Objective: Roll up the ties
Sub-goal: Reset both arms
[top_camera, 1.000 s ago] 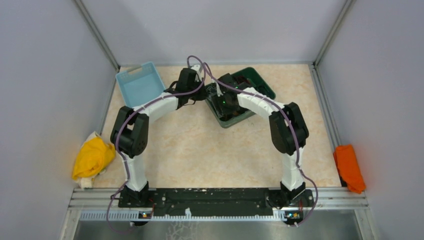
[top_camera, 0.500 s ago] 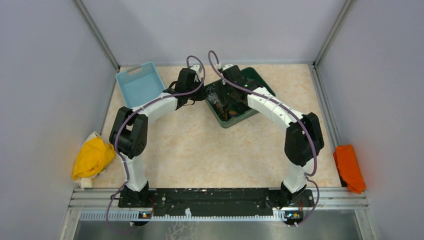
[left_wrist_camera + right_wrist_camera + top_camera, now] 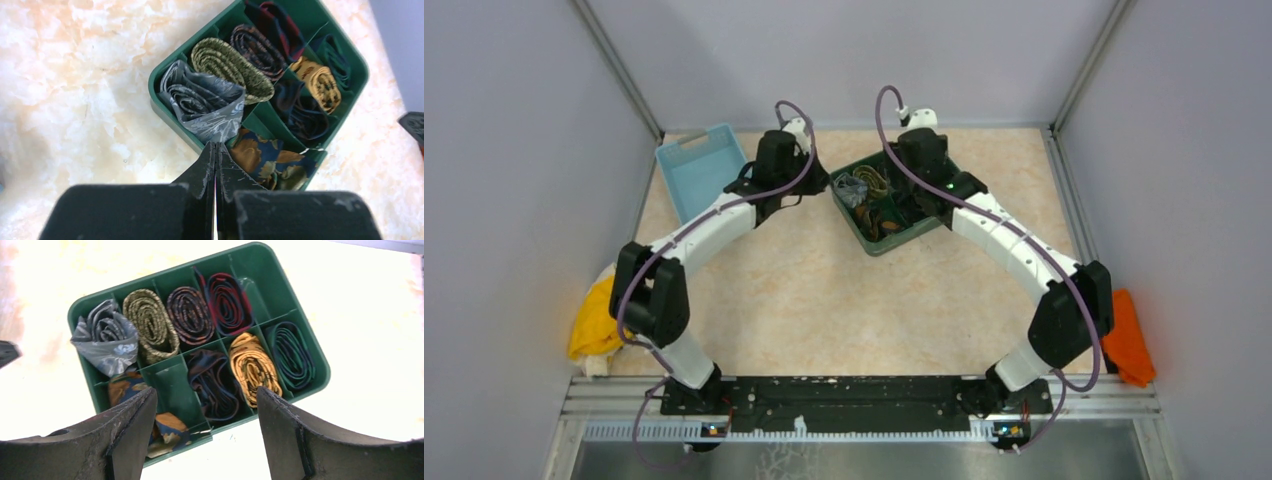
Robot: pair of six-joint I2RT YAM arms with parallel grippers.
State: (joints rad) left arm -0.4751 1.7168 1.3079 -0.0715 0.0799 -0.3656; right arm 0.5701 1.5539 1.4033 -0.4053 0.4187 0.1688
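Observation:
A green divided tray (image 3: 855, 229) holds several rolled ties. The wrist views show a loose grey one (image 3: 205, 102), an olive one (image 3: 230, 62), a maroon one (image 3: 227, 302), a yellow one (image 3: 252, 367) and a dark tie with gold-orange and teal pattern (image 3: 265, 157) bunched in the near corner compartment. My left gripper (image 3: 216, 146) is shut and empty, its tips just outside the tray's rim by the grey tie; it also shows in the top view (image 3: 816, 186). My right gripper (image 3: 205, 415) is open and empty, held above the tray's edge.
A light blue basket (image 3: 704, 170) stands left of the tray, behind my left arm. A yellow cloth (image 3: 599, 320) lies at the left wall and an orange cloth (image 3: 1124, 335) at the right wall. One tray compartment (image 3: 172, 385) holds no tie.
Both arms have drawn back from the tray. The right arm swung up and to the right, uncovering the tray; the left wrist moved left and away.

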